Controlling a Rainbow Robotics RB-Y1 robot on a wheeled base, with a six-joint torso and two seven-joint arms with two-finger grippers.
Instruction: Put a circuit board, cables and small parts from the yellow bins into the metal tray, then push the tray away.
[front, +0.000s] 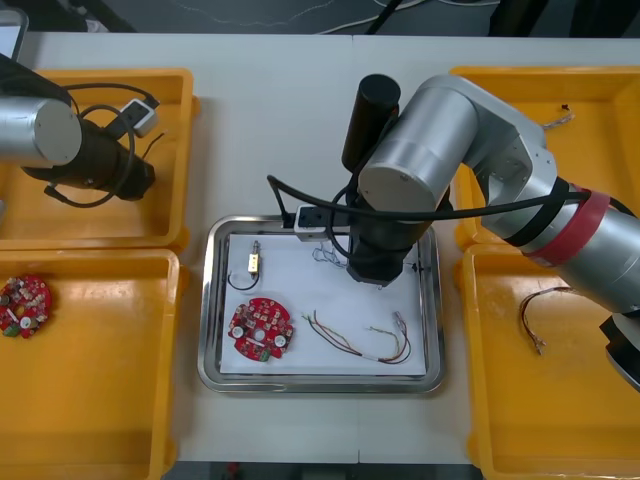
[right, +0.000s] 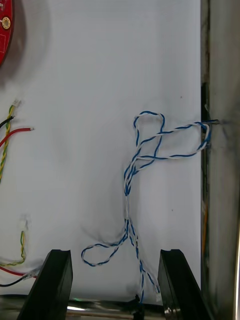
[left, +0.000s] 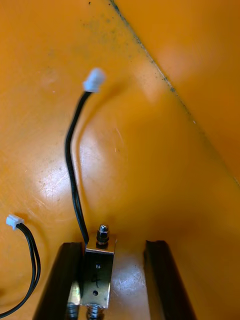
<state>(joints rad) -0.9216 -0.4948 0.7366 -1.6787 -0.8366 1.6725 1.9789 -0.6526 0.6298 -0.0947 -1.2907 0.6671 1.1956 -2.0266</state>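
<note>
The only marking is a dark hand-drawn scrawl, perhaps a "4", on the face of the small silver rectangular metal part (left: 97, 277); it cannot be read with certainty.

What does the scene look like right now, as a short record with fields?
left gripper: in the far left yellow bin, jaws open around a small metal part on a black cable
right gripper: over the metal tray, jaws open astride the blue and white cable
also in tray: circuit board, red and yellow cable, second metal part
</note>
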